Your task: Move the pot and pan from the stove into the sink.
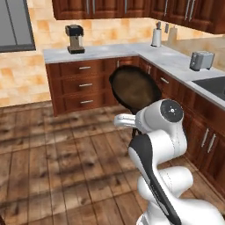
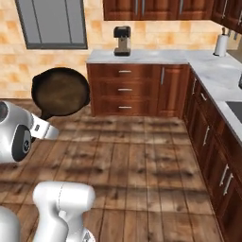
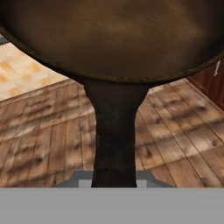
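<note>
The gripper [image 3: 114, 183] is clamped on the pan [image 1: 134, 88] handle, pan upright over open floor [image 1: 66, 149], near the cabinets [image 1: 83, 83].

We see the pan [image 1: 134, 89] raised above the floor [image 1: 66, 162], in front of the corner surface [image 1: 167, 57]. On that surface a coffee maker [image 1: 75, 38] stands left, a paper towel roll [image 1: 156, 36] in the corner, and a toaster [image 1: 201, 60] just behind the sink [image 1: 214, 85].
</note>
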You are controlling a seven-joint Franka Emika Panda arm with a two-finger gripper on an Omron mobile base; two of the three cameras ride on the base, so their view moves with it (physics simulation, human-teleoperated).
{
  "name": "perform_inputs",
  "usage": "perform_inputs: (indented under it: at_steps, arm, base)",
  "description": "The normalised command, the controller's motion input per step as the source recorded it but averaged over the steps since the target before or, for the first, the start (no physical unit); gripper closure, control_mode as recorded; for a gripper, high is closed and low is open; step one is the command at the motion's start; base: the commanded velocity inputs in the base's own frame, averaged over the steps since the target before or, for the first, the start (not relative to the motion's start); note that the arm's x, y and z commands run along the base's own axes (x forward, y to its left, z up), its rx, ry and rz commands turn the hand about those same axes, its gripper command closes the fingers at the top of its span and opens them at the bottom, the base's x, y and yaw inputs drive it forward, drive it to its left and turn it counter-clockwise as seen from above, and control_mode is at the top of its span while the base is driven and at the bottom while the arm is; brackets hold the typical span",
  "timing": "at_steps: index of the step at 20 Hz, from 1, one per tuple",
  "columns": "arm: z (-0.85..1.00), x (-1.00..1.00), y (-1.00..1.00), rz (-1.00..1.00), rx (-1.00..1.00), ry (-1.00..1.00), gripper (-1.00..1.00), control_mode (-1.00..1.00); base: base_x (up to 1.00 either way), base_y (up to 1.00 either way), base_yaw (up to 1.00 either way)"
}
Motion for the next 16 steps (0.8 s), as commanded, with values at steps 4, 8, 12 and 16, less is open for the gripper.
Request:
perform_inputs:
  at_steps: [4,8,12,16]
  arm:
    - [0.00,0.00,0.00,0.00,0.00,0.00,1.00,1.00]
    - [0.00,0.00,0.00,0.00,0.00,0.00,1.00,1.00]
    - [0.00,0.00,0.00,0.00,0.00,0.00,1.00,1.00]
    - [0.00,0.00,0.00,0.00,0.00,0.00,1.00,1.00]
  base:
    - [0.84,0.04,-0.02]
    - [0.86,0.03,-0.02]
    - [0.87,0.03,-0.02]
    - [0.86,0.04,-0.02]
